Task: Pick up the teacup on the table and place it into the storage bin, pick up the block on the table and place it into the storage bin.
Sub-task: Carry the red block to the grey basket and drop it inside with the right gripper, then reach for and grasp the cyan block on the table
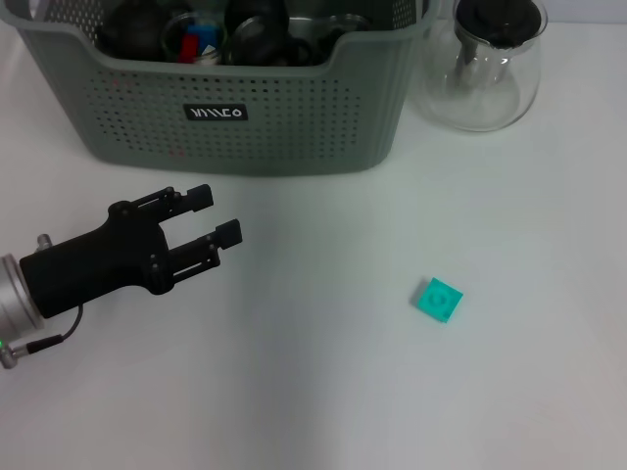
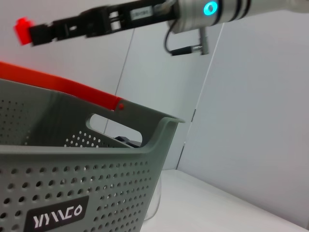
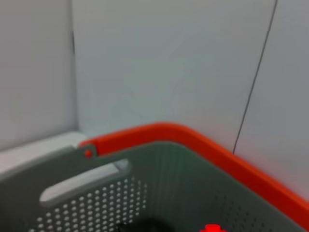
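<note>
L claw point(image 1: 217, 214) released, empty, low over bench point(image 1: 313, 392) at frame left. Teal block point(image 1: 438, 300) untouched, lower right. R claw point(image 2: 29, 33) above storage bin point(image 1: 294, 127) grasping a red piece, poised for drop-in.

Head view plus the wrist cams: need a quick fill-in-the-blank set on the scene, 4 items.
1. The teal block lies on the ___.
2. The left gripper, in front of the storage bin, has its fingers ___.
3. The glass carafe has a lid coloured ___.
4. The small block in the right gripper, above the bin, is coloured ___.

Missing words: table; open; black; red.
</note>
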`<state>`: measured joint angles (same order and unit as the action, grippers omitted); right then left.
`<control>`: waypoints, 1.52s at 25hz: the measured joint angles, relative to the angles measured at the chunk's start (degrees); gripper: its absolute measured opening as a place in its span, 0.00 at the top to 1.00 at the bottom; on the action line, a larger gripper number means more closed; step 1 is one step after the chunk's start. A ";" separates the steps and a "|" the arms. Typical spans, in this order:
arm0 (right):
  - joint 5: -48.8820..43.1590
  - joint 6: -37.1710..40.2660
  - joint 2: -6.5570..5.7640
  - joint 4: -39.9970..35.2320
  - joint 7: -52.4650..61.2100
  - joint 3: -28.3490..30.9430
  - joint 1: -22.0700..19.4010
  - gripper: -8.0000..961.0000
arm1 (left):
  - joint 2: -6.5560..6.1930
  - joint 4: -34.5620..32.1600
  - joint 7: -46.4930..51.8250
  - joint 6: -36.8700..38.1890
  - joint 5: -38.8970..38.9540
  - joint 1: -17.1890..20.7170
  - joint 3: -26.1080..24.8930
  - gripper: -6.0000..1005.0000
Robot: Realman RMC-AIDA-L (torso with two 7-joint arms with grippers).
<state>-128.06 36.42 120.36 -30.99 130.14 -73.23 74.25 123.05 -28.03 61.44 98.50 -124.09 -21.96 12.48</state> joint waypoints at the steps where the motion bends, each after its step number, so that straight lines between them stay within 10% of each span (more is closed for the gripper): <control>1: 0.06 -1.40 0.15 2.43 -0.94 -0.07 1.31 0.48 | 0.00 0.00 0.00 -0.01 0.00 -0.01 0.00 0.34; 11: 0.49 -1.27 0.19 3.93 -2.44 -2.11 1.29 0.46 | 0.02 0.10 0.00 -0.77 -0.01 0.19 0.00 0.34; 16: 0.51 4.86 -0.03 -9.52 -0.48 -1.85 -5.88 0.45 | 0.10 0.09 0.00 -0.43 -0.01 0.37 -0.01 0.34; 21: 0.48 19.60 -0.65 -33.63 5.50 0.87 -19.39 0.26 | 0.09 0.08 0.00 -0.13 -0.01 0.67 -0.09 0.34; 27: 0.17 48.20 -1.00 -61.44 6.72 5.98 -37.00 0.26 | -0.03 0.08 0.02 -0.70 -0.01 0.50 -0.09 0.34; 38: -12.05 73.43 -0.12 -65.00 8.82 4.13 -43.28 0.26 | -0.47 -0.01 1.16 -0.96 -0.20 -0.50 -0.04 0.34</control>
<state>-140.11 109.85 120.24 -95.99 138.96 -69.11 30.97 122.57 -28.04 62.59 97.54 -124.30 -22.46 12.44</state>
